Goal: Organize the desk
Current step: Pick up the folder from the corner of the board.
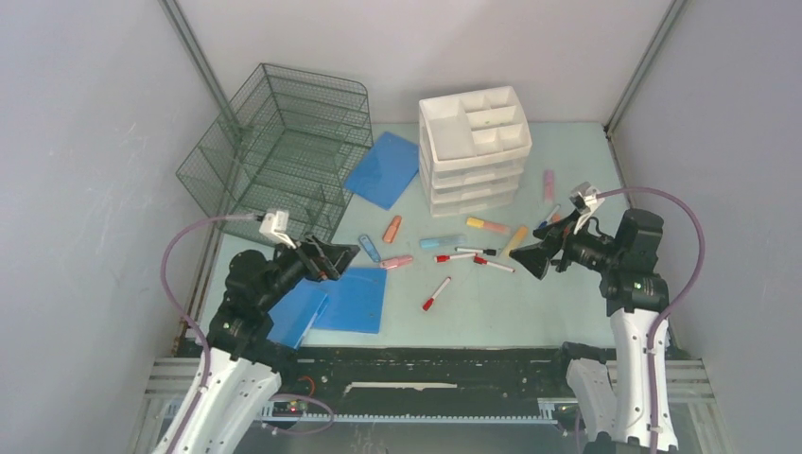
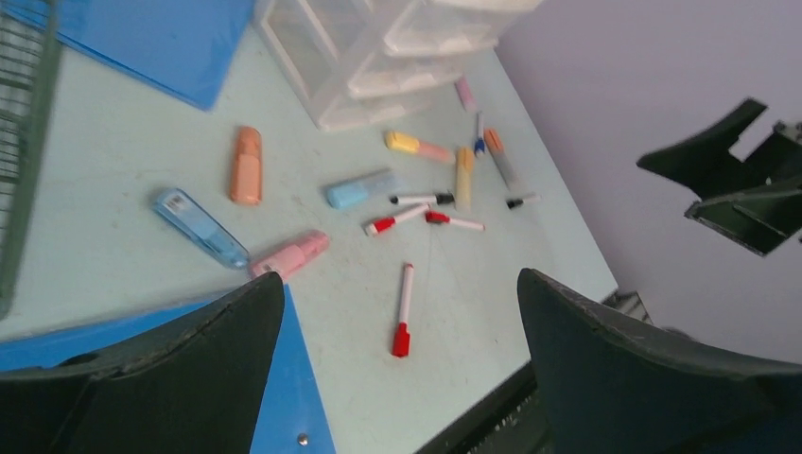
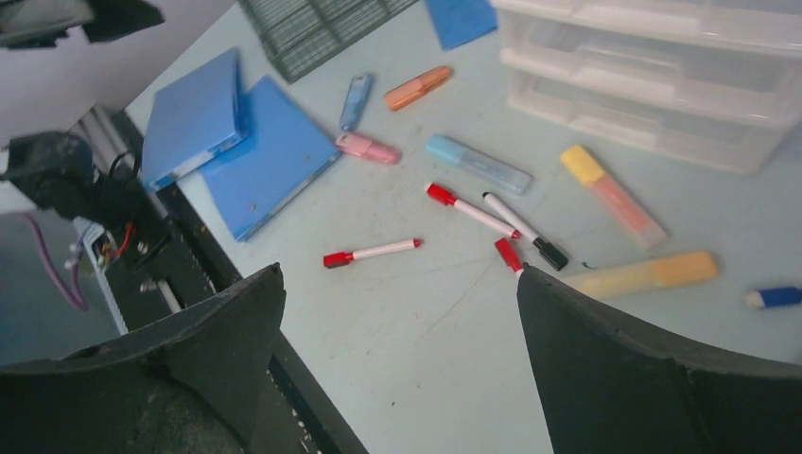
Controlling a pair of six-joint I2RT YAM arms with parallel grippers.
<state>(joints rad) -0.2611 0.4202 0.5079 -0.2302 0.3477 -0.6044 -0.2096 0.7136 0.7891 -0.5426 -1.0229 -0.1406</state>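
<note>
The pale mint counter point(image 1: 539, 312) lies under everything in view. A white drawer unit point(image 1: 473, 151) stands on it toward the far side. To the left of the drawer unit sits a dark wire rack point(image 1: 284, 151), and a blue folder point(image 1: 383, 170) lies flat between the two.

Just in front of the drawer unit are a yellow-and-pink highlighter point(image 1: 487, 226), an amber highlighter point(image 1: 514, 241) and a light blue highlighter point(image 1: 441, 242). A little nearer lies a loose cluster of thin markers point(image 1: 473, 255), two red-capped and one black-capped. A lone red-capped marker point(image 1: 436, 294) lies apart from them, farther from the drawer unit.

Front-left of the drawer unit lie an orange highlighter point(image 1: 392, 229), a translucent blue item point(image 1: 370, 248) and a pink highlighter point(image 1: 397, 261). Farther out that way are a second blue folder point(image 1: 355, 298) and a blue binder point(image 1: 293, 312), which overlap. Just right of the drawer unit is a small pink item point(image 1: 548, 184), too small to identify.

The left tool point(image 1: 345, 260) hovers front-left of the drawer unit, near the second blue folder. Its fingers are spread wide with nothing between them. The right tool point(image 1: 525, 263) hovers front-right of the drawer unit and points toward the markers. It is also spread wide and empty.
</note>
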